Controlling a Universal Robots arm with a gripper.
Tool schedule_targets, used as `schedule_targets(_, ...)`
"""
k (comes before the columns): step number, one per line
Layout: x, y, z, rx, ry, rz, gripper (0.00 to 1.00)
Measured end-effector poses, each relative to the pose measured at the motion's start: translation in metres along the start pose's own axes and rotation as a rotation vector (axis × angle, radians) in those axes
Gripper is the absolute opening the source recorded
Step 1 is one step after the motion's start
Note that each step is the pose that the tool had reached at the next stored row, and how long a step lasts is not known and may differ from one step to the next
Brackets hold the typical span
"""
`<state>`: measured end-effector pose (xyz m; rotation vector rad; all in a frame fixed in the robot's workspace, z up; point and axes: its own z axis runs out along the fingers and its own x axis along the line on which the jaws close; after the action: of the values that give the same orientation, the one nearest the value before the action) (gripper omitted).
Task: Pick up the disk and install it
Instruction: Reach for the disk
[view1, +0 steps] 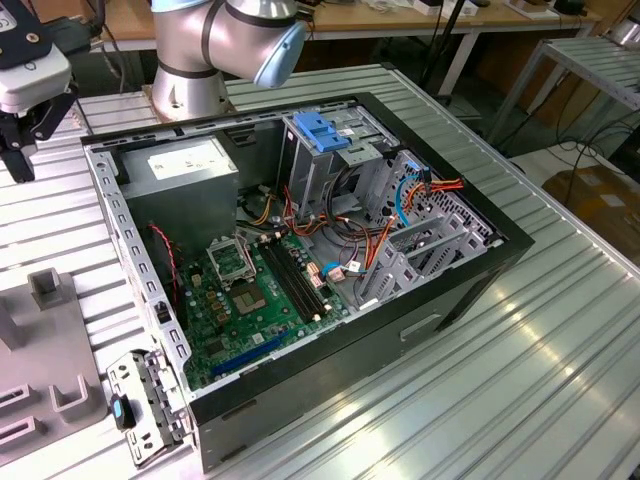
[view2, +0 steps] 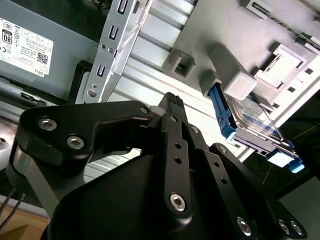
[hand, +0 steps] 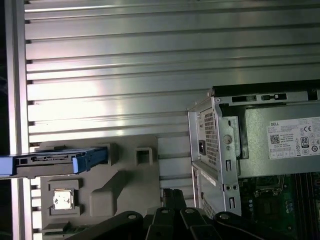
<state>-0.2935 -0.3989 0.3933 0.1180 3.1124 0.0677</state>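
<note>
The disk (hand: 55, 162) stands on its edge in a grey holder block (hand: 125, 185) on the ribbed metal table, beside the open computer case (view1: 470, 270). In the second wrist view the disk (view2: 255, 125) shows its silver face and blue side rails. My gripper (view1: 18, 150) hangs at the exterior view's far left, above the table and outside the case. Its black fingers (view2: 172, 100) meet at the tip, shut on nothing, in both wrist views (hand: 172, 196). The gripper is some way from the disk and does not touch it.
Inside the case are a grey power supply box (view1: 190, 175), a green motherboard (view1: 260, 300), loose cables and a metal drive cage with a blue latch (view1: 322, 135). The arm's base (view1: 200, 60) stands behind the case. A small bracket (view1: 140, 405) lies at the case's front corner.
</note>
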Motion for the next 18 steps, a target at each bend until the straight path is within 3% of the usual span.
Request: schedule_targets(18, 0.0246, -0.0019, -0.0007, 0.0001, 0.0000, 0.000, 0.11)
